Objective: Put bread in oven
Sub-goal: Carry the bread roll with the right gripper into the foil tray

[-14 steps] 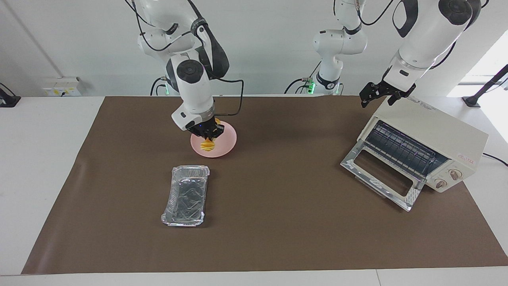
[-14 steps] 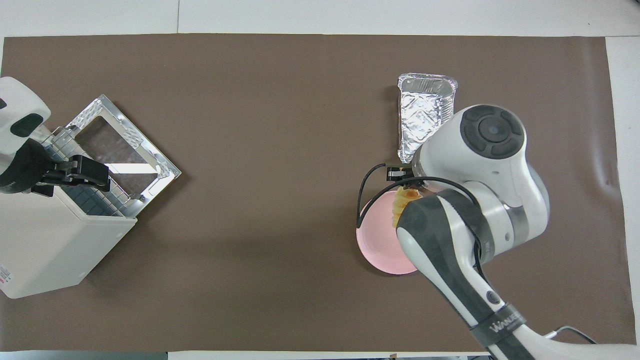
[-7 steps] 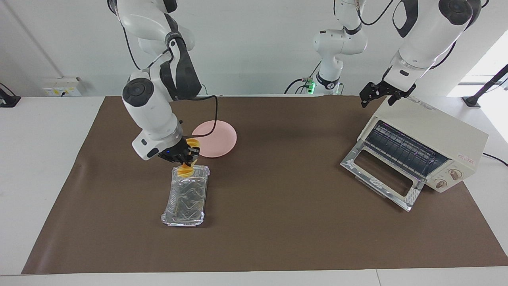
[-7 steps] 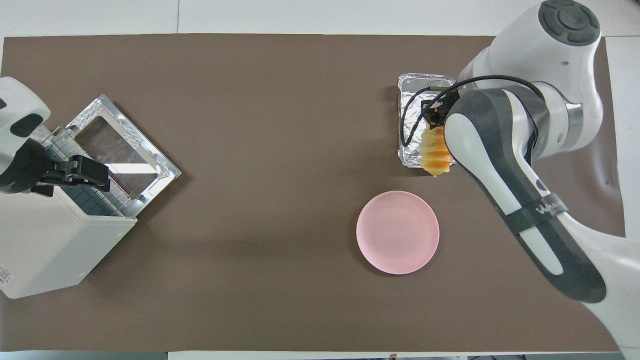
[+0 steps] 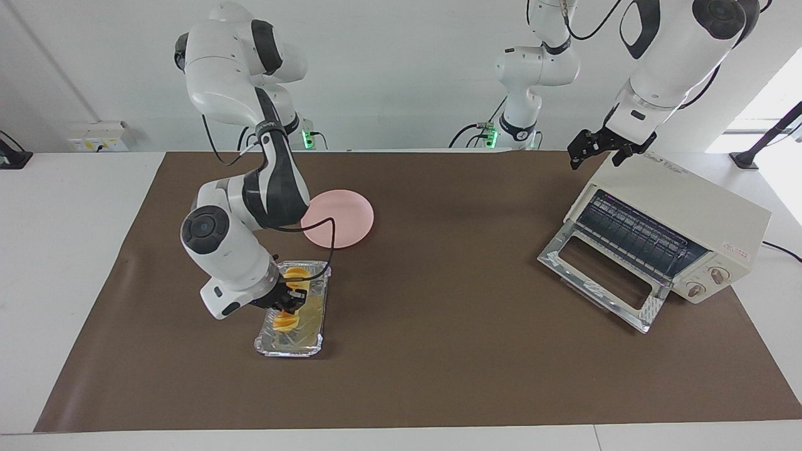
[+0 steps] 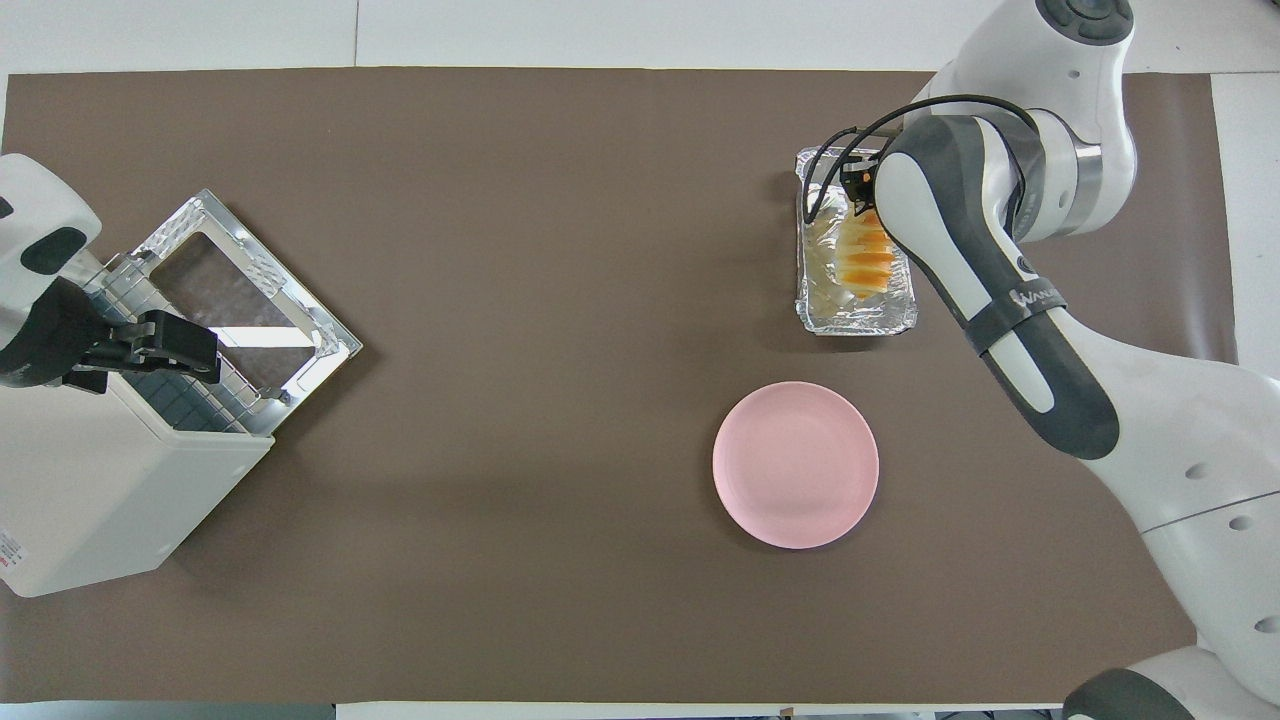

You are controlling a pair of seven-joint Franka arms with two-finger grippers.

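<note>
The bread (image 5: 293, 277), a ridged golden-orange loaf, lies lengthwise low inside the silver foil tray (image 5: 317, 341). My right gripper (image 5: 289, 302) is shut on its middle. From overhead the bread (image 6: 866, 262) shows in the tray (image 6: 858, 320), partly under the right arm. I cannot tell whether it rests on the tray's floor. The cream-white oven (image 5: 689, 207) stands at the left arm's end of the table with its glass door (image 5: 600, 280) folded down and its wire rack (image 5: 633, 237) showing. My left gripper (image 5: 600, 149) hangs open over the oven's top edge, holding nothing.
An empty round pink plate (image 5: 341, 216) sits nearer to the robots than the foil tray, also seen from overhead as the plate (image 6: 796, 465). A brown mat (image 5: 438, 351) covers the table between the tray and the oven (image 6: 90, 500).
My right gripper lifted the bread off the pink plate, carried it away from the robots and lowered it into the foil tray. The left arm has not moved.
</note>
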